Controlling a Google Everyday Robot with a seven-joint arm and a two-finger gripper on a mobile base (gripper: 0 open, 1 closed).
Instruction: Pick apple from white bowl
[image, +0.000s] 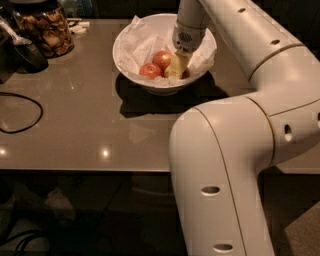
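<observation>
1. My gripper (179, 61) is down inside the white bowl (127, 62), on the bowl's right half, pointing steeply down from the wrist above it.
2. Whether it is parted, closed or clamped on something, I cannot tell. Its pale yellowish tip blends into what lies under it.
3. The apple (173, 74) shows as a pale yellowish round patch at the bottom of the bowl, right at the tip of my gripper. I cannot make out where one ends and the other begins.
4. Two redder apples sit just to its left in the same bowl. One red apple (150, 70) is nearer the front rim. The other red apple (161, 58) is a little further back and is touching or nearly touching the pale one.
5. Crumpled white paper (141, 44) lines the bowl and rises above the rim at the back left.
6. The bowl stands on the brown glossy tabletop (100, 120), towards the far side, and casts a dark shadow in front of itself.
7. My arm (235, 150) fills the right of the view. It bends from the big white joint in the foreground up and over to the bowl.
8. A glass jar of brown snacks (44, 31) stands at the far left corner of the tabletop, well apart from the bowl.
9. A black cable (26, 100) loops across the left edge of the tabletop, nearer than the jar.
</observation>
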